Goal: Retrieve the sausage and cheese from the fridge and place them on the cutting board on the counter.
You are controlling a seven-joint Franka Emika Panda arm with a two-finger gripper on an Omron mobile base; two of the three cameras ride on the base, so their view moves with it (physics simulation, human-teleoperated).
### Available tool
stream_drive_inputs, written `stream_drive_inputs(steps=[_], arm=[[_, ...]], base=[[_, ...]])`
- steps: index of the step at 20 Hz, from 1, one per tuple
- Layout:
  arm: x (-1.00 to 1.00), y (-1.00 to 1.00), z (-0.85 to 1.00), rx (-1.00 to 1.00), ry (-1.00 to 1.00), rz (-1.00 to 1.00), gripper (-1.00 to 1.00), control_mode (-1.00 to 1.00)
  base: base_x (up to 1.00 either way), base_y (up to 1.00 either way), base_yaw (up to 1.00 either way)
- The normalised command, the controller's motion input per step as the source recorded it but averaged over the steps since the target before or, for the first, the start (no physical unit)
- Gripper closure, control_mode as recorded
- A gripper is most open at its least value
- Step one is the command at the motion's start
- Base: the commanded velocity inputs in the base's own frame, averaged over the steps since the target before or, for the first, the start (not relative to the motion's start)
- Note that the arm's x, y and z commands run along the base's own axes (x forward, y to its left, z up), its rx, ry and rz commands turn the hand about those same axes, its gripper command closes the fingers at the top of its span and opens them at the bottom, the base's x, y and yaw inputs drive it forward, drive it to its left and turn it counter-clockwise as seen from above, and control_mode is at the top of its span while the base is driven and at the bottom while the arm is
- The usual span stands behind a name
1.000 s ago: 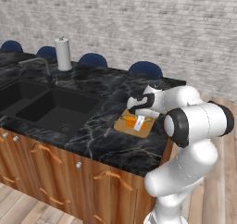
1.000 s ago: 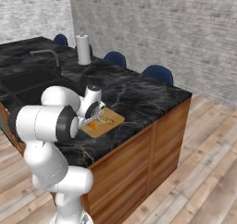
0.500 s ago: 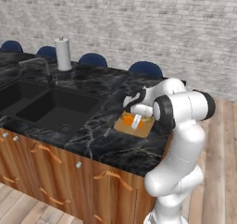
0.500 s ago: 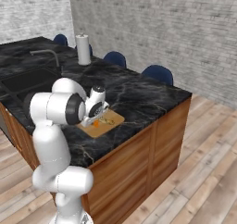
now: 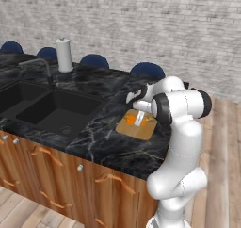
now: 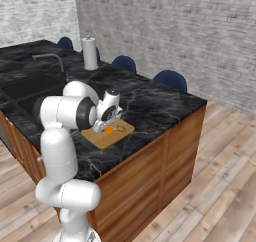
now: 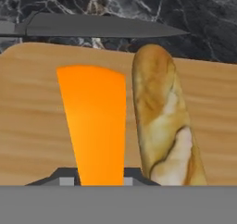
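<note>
Grey brick wall (image 5: 141, 29) behind, plank wood floor (image 6: 220, 186), black white-veined marble counter (image 5: 99, 128) on brown wood cabinets (image 5: 52, 175). The camera has not moved since a second ago; sink (image 5: 52, 111), curved faucet (image 5: 40, 67), white paper towel roll (image 5: 64, 55) and blue chair backs (image 5: 147, 70) sit in the same spots.

Diff vs a second ago: the arm's elbow has swung up and in toward the counter, so the upper arm now stands more upright. The gripper (image 5: 138, 120) stays low over the cutting board (image 5: 141, 130), and the cheese is held above the board in both earlier frames.

Materials and shapes:
- cutting board (image 7: 32, 116): tan wood, visible grain, rounded corner
- cheese (image 7: 95, 126): flat bright orange wedge, tapering toward the fingers, lying on the board
- sausage (image 7: 157, 107): rounded-end cylinder, mottled tan-gold with a pale patch, on the board just beside the cheese, roughly parallel, not clearly touching
- knife (image 7: 92, 28): dark grey blade on the marble just past the board's far edge

Claw: the dark fingertips (image 7: 65, 179) flank the narrow end of the wedge, very close on both sides. Can't tell whether they are pinching it or just off it.

Right base view: cheese (image 6: 108, 130) and sausage (image 6: 119, 127) are both on the board (image 6: 100, 137), under the gripper (image 6: 106, 123).
</note>
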Motion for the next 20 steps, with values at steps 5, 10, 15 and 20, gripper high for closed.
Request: stream_drive_inputs(steps=[5, 10, 15, 20], arm=[[-0.09, 0.21, -0.27, -0.02, 0.00, 0.00, -1.00, -1.00], [-0.08, 0.01, 0.03, 0.00, 0.00, 0.00, -1.00, -1.00], [-0.12, 0.02, 0.28, 0.00, 0.00, 0.00, -1.00, -1.00], [-0.17, 0.04, 0.40, 0.00, 0.00, 0.00, -1.00, -1.00]], base=[[0.00, 0.00, 0.00], [0.00, 0.00, 0.00], [0.00, 0.00, 0.00], [0.00, 0.00, 0.00]])
